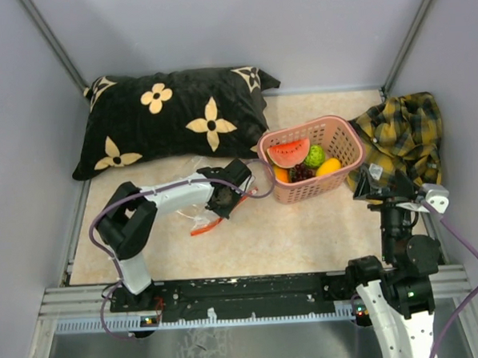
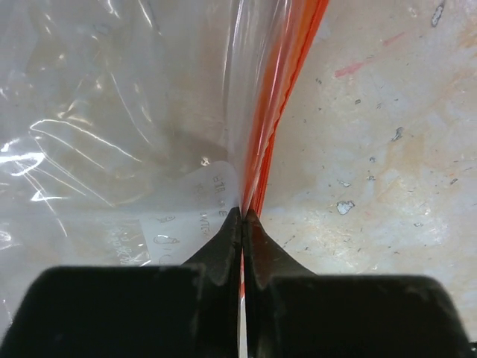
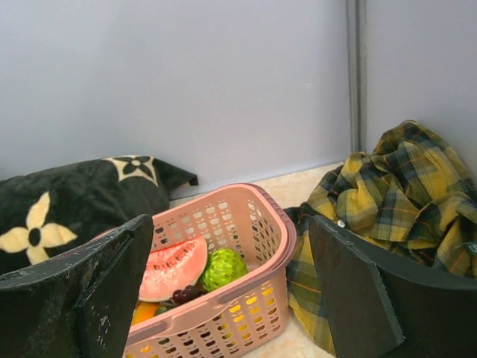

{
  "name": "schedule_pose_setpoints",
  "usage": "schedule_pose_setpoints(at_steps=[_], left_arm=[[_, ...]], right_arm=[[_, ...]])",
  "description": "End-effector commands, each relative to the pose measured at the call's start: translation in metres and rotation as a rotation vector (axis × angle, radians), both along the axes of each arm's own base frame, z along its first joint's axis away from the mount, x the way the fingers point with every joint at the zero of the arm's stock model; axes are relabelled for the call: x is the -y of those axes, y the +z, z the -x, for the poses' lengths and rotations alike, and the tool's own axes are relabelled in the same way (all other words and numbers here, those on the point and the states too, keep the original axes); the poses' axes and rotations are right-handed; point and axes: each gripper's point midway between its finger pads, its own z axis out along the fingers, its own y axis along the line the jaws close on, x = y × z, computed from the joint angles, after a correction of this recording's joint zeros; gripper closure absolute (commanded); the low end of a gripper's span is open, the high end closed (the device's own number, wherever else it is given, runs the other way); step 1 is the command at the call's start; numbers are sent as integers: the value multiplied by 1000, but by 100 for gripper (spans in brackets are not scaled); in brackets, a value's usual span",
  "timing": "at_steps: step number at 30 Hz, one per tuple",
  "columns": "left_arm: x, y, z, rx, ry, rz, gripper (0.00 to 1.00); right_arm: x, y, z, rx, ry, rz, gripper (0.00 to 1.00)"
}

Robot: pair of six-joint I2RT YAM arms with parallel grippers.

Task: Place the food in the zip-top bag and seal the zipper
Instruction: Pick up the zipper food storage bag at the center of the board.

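The clear zip-top bag (image 1: 194,215) lies flat on the table left of centre, filling the left of the left wrist view as crinkly plastic (image 2: 112,134). My left gripper (image 1: 221,198) (image 2: 244,213) is shut on the bag's mouth, pinching the red-orange zipper (image 2: 287,82), which also shows from above (image 1: 206,226). The food sits in a pink basket (image 1: 343,138) (image 3: 261,224): watermelon slice (image 1: 288,153) (image 3: 171,267), bumpy green fruit (image 1: 314,156) (image 3: 223,268), grapes (image 1: 302,173) (image 3: 186,293), orange piece (image 1: 281,174) and yellow piece (image 1: 328,167). My right gripper (image 1: 367,183) (image 3: 227,227) stands open just right of the basket, holding nothing.
A black pillow with cream flowers (image 1: 172,118) (image 3: 67,201) lies along the back left. A crumpled yellow plaid shirt (image 1: 401,134) (image 3: 387,194) fills the back right corner beside the basket. Grey walls close in the table on three sides.
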Motion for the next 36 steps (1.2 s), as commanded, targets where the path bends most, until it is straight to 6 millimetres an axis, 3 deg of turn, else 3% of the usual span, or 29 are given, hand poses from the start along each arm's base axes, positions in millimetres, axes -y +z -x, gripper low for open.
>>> schedule_pose_setpoints(at_steps=[1,8,15,20,30,36], left_arm=[[9,19,-3,36,61,92,100],[16,46,-1,82,144,239,100],[30,80,0,135,208,475,100],[35,114,-3,206,279,630,100],[38,202,-8,358,395,979,100],[35,228,-3,398,414,1115,100]], right_arm=[[-19,27,8,84,109,14,14],[-66,23,-10,-65,352,75,14],[-102,19,-11,-90,555,95,14],[-135,17,-17,-128,752,86,16],[-178,3,-41,-162,991,-3,21],[-226,-12,-46,-226,1042,41,24]])
